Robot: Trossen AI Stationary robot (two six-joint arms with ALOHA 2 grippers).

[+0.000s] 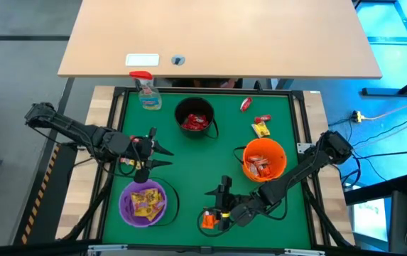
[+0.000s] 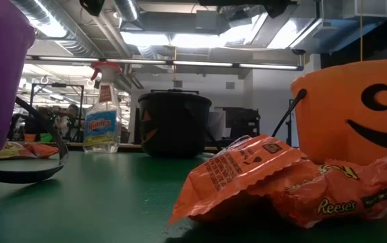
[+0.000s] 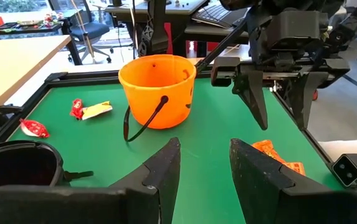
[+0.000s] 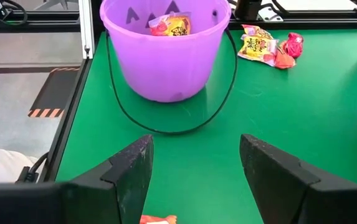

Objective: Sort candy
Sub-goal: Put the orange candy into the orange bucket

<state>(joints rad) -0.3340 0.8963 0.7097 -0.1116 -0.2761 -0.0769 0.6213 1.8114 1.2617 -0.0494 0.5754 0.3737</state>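
Jaws of the left gripper (image 1: 162, 156) stand parted and hold nothing, above the green surface (image 1: 189, 163) just beyond the purple bucket (image 1: 145, 203), which contains yellow candy (image 1: 146, 202). Loose candy (image 1: 126, 162) lies beside that gripper. An orange packet (image 1: 208, 220) lies on the surface below the partly open, empty jaws of the right gripper (image 1: 214, 211). More candy fills the black bucket (image 1: 195, 119) and orange bucket (image 1: 263, 159); three pieces (image 1: 258, 122) lie beyond it.

The left gripper (image 3: 204, 163) has its fingers apart with nothing between them. Ahead on the green mat (image 3: 215, 134) stands an orange bucket (image 3: 157, 88). Beside it lie red and yellow candies (image 3: 90, 110). The right gripper (image 3: 281, 102) hangs open above an orange packet (image 3: 276, 158).
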